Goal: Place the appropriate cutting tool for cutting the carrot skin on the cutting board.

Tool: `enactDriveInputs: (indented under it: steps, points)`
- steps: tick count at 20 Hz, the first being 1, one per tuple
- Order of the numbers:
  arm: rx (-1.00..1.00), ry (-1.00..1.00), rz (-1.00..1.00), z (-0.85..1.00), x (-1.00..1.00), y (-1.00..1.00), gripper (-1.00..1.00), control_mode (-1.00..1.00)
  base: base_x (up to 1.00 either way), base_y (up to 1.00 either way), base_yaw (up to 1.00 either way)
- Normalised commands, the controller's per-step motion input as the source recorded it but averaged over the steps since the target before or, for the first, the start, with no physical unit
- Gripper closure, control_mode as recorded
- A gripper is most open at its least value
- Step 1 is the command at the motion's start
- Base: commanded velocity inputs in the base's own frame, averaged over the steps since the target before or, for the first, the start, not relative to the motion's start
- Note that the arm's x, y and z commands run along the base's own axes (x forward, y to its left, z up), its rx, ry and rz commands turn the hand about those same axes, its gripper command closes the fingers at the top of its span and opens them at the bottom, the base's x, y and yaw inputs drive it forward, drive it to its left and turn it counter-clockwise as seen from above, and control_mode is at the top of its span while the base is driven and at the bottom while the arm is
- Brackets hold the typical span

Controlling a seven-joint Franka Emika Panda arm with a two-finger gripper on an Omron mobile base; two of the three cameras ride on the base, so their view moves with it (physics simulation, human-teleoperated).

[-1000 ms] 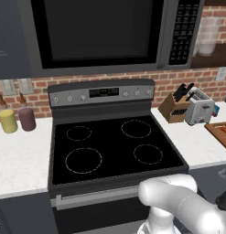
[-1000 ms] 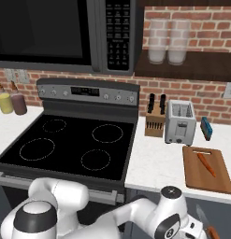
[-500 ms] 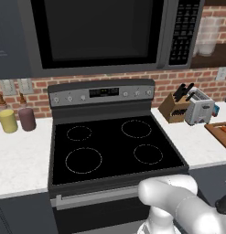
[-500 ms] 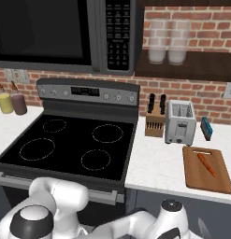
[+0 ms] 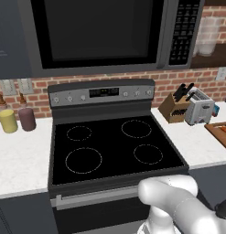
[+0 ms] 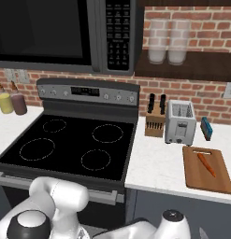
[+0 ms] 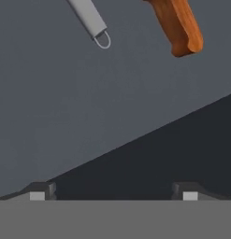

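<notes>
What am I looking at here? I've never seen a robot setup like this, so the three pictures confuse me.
All three are rendered views of a simulated kitchen. Two cameras ride on the robot's base, left and right, behind its white jointed arm, looking over a black glass-top stove. On the white counter stand a tan slanted knife block and a silver toaster; a small orange carrot lies on the flat reddish-brown wooden cutting board. The third camera sits on the hand: the open gripper holds nothing, with a grey metal handle and an orange-brown wooden handle ahead.
</notes>
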Motion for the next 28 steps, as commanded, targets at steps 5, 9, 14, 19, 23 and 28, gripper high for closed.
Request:
enactDriveInputs:
  steps: [5,9,14,19,23,28]
  points:
    - [0.07,0.05,0.0,0.68,0.08,0.0,-1.0,-1.0,0.0,0.0,0.0]
    - [0.1,0.07,0.08,0.7,0.39,0.0,-1.0,-1.0,0.0,0.0,0.0]
    - [0.1,0.04,0.16,0.01,0.28,0.14,-1.0,-1.0,0.0,0.0,0.0]
    - [0.08,0.0,0.18,0.0,0.68,0.2,-1.0,-1.0,0.0,0.0,0.0]
    - [0.08,-0.01,0.16,-0.15,0.1,0.23,-1.0,-1.0,0.0,0.0,0.0]
    - [0.11,-0.01,0.08,-0.36,0.0,0.0,-1.0,-1.0,0.0,0.0,0.0]
